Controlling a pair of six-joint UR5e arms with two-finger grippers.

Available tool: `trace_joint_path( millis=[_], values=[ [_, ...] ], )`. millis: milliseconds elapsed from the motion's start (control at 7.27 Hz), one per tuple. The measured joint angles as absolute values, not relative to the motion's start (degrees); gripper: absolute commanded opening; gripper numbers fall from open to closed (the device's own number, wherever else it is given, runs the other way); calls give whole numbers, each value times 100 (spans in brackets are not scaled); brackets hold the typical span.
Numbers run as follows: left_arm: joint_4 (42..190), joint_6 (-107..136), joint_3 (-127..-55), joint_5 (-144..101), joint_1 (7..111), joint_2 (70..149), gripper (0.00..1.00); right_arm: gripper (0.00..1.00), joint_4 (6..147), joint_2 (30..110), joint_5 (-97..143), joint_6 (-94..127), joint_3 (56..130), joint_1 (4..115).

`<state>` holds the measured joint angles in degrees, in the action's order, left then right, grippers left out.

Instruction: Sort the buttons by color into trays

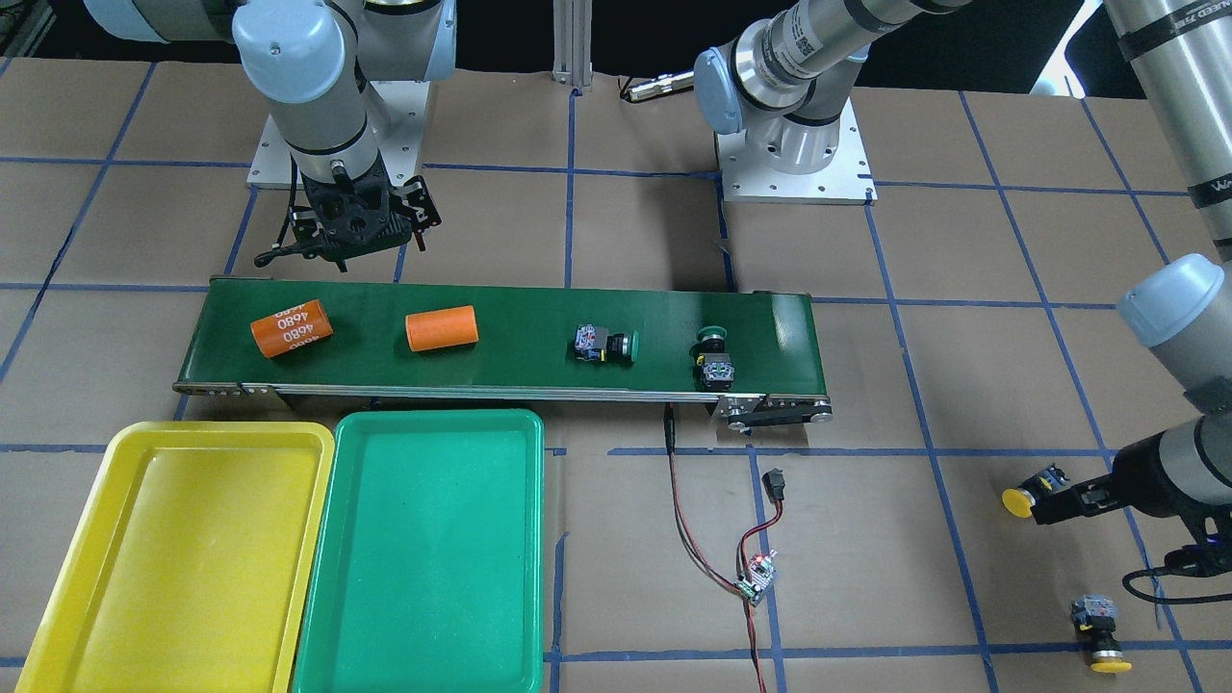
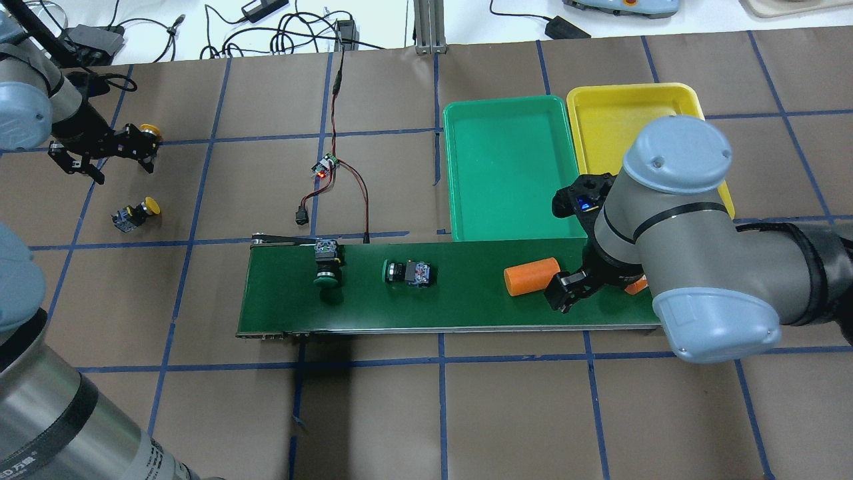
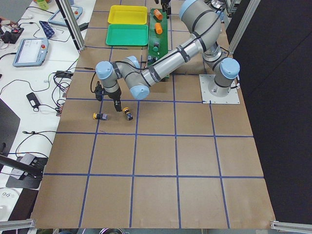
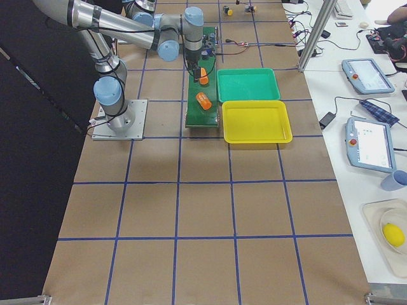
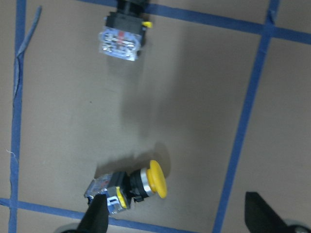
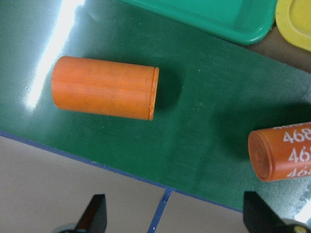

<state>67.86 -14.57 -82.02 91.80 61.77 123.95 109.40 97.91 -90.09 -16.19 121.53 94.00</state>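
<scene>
just beneath the wide-open left pincer [image 5: 177, 209], a yellow button [image 5: 130, 187], base partly behind one finger [image 5: 97, 219]; second yellow button [image 5: 121, 38] cropped ahead. under the wide-open right pincer [image 6: 175, 204], orange cylinder [image 6: 283, 155] cropped, marked "468".

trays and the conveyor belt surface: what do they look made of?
Yellow tray and green tray: moulded plastic, glossy, judging by soft highlights and rounded rims. Conveyor belt: dark-green rubber or PVC perhaps, with fine weave texture and sheen in the right wrist view; not certain.
</scene>
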Motion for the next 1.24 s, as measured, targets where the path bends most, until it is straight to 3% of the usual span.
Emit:
trace_joint_path(
  millis=[413, 825, 963, 1100, 1238],
  values=[
    [5861, -1526, -8814, 9193, 5979, 12472, 100, 100, 10914, 9879, -8952, -1608, 12049, 9753],
    [5729, -1579, -8974, 9206, 5952, 12484, 100, 100, 11132, 9842, -8939, -2564, 12046, 9858],
    [5744, -1624, -9057, 9209, 5946, 12485, 87, 100, 11206, 9832, -8937, -3169, 12056, 9845],
    [5756, -1665, -9134, 9215, 5938, 12481, 51, 100, 11281, 9826, -8928, -3978, 12069, 9805],
    [5815, -1701, -9173, 9213, 5887, 12467, 21, 99, 11326, 9824, -8891, -4716, 12083, 9702]
  ],
)
